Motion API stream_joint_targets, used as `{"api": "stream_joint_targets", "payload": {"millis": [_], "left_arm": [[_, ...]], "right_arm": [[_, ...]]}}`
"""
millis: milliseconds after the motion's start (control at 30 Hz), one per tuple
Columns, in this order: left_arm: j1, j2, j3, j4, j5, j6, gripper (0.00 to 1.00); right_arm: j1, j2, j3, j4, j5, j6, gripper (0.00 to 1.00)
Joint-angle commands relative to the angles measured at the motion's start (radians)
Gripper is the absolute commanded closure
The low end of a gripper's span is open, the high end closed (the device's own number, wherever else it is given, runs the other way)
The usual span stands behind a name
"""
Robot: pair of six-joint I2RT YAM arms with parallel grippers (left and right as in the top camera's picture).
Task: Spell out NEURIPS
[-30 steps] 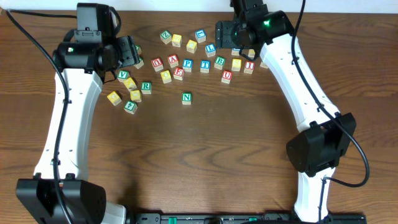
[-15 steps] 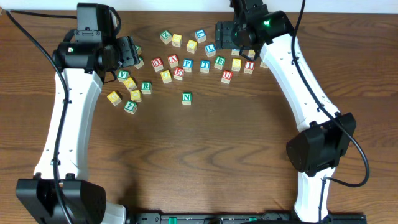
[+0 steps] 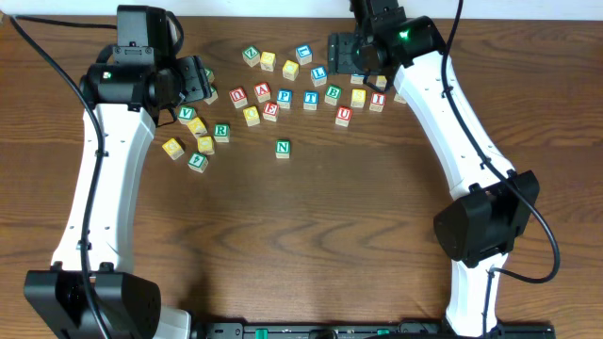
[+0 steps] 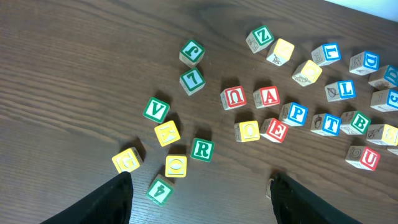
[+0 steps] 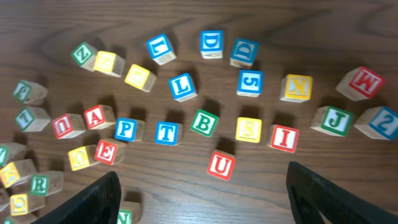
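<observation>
- One of seven letters looks placed. Your left gripper [image 4: 200, 186] hangs spread and empty, with the R block [image 4: 202, 149] just ahead of its fingers and the E block [image 4: 273, 129] ahead to their right.
- The N block [image 3: 283, 148] stands alone, behind both grippers, toward the arm bases.
- Your right gripper [image 5: 202, 180] is likewise spread and empty, with the U block [image 5: 221, 165] just ahead. The P block [image 5: 126, 129], S block [image 5: 249, 129] and I block [image 5: 283, 138] lie slightly beyond; six letters remain.

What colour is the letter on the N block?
White. The N block shows best in the overhead view.
</observation>
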Motion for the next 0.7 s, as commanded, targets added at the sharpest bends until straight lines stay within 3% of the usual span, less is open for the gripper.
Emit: {"api": "stream_joint_targets", "payload": {"millis": [0,667], "left_arm": [[0.004,0.01,-0.005,-0.006,-0.012,0.013,0.3],[-0.003,0.055,-0.005,-0.005,-0.011,0.004,0.3]], "right_arm": [[0.005,0.007,-0.008,-0.004,0.058,0.025,0.2],[-0.001,0.009,-0.008,-0.007,0.066,0.07,0.22]]}}
